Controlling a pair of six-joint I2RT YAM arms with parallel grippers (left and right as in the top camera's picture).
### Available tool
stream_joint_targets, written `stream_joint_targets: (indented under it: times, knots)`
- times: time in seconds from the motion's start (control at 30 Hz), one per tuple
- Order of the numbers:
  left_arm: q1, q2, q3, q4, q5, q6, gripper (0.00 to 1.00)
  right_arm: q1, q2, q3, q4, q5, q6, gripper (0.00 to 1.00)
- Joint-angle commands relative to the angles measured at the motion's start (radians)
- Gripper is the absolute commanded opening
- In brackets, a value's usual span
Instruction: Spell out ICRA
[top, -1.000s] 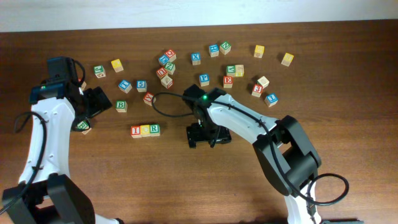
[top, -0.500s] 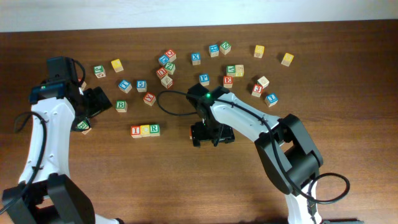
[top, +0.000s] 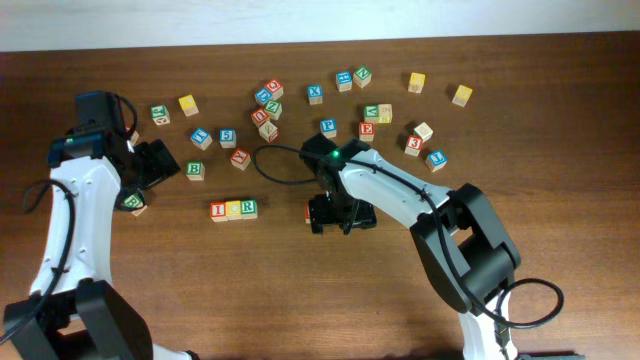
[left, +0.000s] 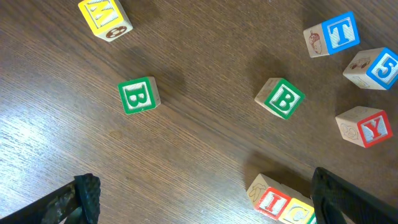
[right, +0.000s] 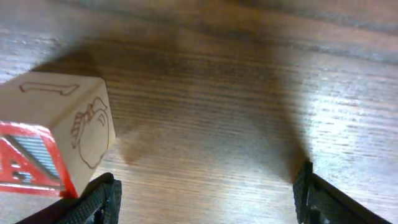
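overhead: the i cube (top: 219, 211), yellow cube (top: 234, 209) and r cube (top: 248, 208) sit touching in a row on the table (top: 200, 300). the a cube (top: 308, 212) lies apart, right of the row, just beside the right gripper (top: 332, 217). the left gripper (top: 153, 165) hangs at the far left.

left wrist: its fingers stand wide with nothing between them, two green b cubes (left: 138, 95) ahead.

right wrist: the jaws stand wide over bare wood, with the a cube by the left fingertip and not gripped.
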Motion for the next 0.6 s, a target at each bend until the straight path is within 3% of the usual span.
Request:
stream_joint_targets:
  times: [0.0,0.57]
  knots:
    - [0.003,-0.003,0.002,-0.001,0.007,-0.006,0.99,-0.011,0.017,-0.023,0.058,0.02,-0.014,0.79]
    - [0.003,-0.003,0.002,-0.001,0.007,-0.006,0.99,0.04,0.017,-0.023,0.135,-0.036,-0.006,0.79]
